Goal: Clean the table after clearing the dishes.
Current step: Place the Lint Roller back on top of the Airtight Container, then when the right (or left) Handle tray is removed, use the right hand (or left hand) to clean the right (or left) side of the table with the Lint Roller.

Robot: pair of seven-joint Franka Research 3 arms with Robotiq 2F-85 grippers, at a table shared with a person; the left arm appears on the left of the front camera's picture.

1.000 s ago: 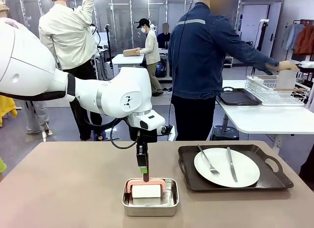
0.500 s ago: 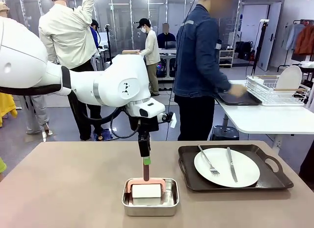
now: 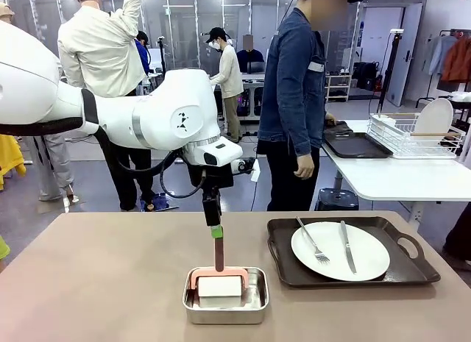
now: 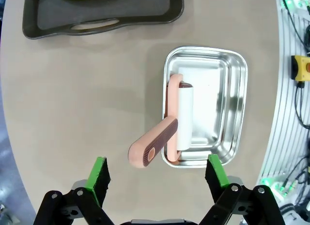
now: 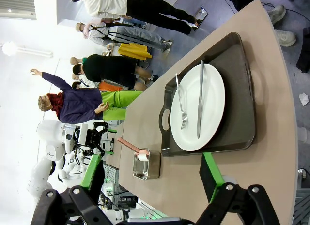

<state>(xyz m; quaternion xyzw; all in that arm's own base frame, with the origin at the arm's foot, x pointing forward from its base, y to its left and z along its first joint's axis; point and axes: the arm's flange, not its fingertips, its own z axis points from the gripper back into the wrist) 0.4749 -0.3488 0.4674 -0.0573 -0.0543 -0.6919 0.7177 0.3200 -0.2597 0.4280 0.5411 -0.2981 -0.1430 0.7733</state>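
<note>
Front view: The left gripper (image 3: 215,235) hangs fingers-down over the steel pan (image 3: 225,298) at the near middle of the table (image 3: 110,283). A pink-handled roller (image 3: 219,283) lies in the pan, and its handle (image 3: 218,257) rises to the green pads. To the right, 1 dark tray (image 3: 346,272) sits on the table with a white plate (image 3: 353,257), a fork (image 3: 313,243) and a knife (image 3: 346,246). A person (image 3: 298,99) stands at the far side beside a white table (image 3: 397,176), where a 2nd dark tray (image 3: 360,145) lies next to a rack (image 3: 412,140).

Left wrist view: The left gripper (image 4: 156,159) has its jaws spread wide and holds nothing. The handle's free end (image 4: 145,155) lies between the 2 pads (contact cannot be confirmed). The white roll (image 4: 184,116) rests inside the pan (image 4: 227,109).

Right wrist view: The right gripper (image 5: 150,159) is also spread wide and empty. It looks along the table at the tray (image 5: 242,113) and plate (image 5: 203,109).

Assessment: The dishes are gathered on the 1 tray that remains on the table. The step just done is the set-down of the roller. The next move calls for keeping the open gripper clear of the handle, so the pan is not dragged along.
</note>
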